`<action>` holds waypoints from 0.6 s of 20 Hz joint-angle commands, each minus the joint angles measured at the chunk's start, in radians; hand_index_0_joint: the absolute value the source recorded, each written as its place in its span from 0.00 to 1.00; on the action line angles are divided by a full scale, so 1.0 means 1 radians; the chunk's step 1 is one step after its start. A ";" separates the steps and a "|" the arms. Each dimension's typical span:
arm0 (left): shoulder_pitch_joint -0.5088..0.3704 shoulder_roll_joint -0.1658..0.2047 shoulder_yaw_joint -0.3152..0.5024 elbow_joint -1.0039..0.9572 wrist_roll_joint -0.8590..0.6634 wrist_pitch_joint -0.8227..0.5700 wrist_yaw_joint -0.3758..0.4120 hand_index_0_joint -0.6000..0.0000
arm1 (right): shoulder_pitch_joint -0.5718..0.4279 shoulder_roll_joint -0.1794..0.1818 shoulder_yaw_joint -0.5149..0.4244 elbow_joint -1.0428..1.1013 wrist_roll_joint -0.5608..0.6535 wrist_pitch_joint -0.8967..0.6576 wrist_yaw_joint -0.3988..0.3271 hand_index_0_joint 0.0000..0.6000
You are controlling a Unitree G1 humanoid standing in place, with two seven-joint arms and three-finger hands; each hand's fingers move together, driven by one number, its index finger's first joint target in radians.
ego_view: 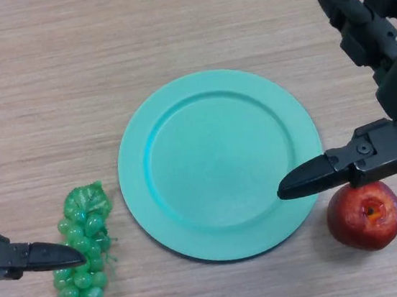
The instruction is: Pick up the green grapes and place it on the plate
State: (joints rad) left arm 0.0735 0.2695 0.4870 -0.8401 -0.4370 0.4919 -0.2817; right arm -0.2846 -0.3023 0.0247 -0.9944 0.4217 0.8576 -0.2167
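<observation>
The bunch of green grapes [83,257] lies on the wooden worktop [169,29] just off the lower left rim of the teal plate [220,164], apart from it and not yet lifted; the plate itself is bare. The left hand [23,257] reaches in beside the plate's lower left, one of its fingers [56,254] extended straight across the left side of the bunch and well above it, the others spread apart, so the hand is released rather than grasping. The right hand [373,156] hangs over the plate's right edge with its fingers straight and loose, one pointing in over the rim; a red apple [365,215] sits just beside the plate's lower right, under that hand. The risks, as I judge them: the bunch is lumpy and yielding, so a pinch on only a few outer grapes could slip or leave it dangling; a push rather than a grasp could slide it further from the plate; the right hand, if it moves, could nudge the apple or the plate. No brand, label or writing is legible on anything here.
</observation>
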 commanded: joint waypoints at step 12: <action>0.049 -0.010 0.101 -0.038 0.023 -0.251 -0.057 1.00 | -0.052 -0.043 -0.027 -0.053 0.046 -0.106 -0.030 0.00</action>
State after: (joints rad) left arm 0.1340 0.2242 0.5252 -0.8320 -0.3999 0.3702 -0.3266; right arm -0.3023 -0.3335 0.0400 -0.9945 0.4364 0.8578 -0.2463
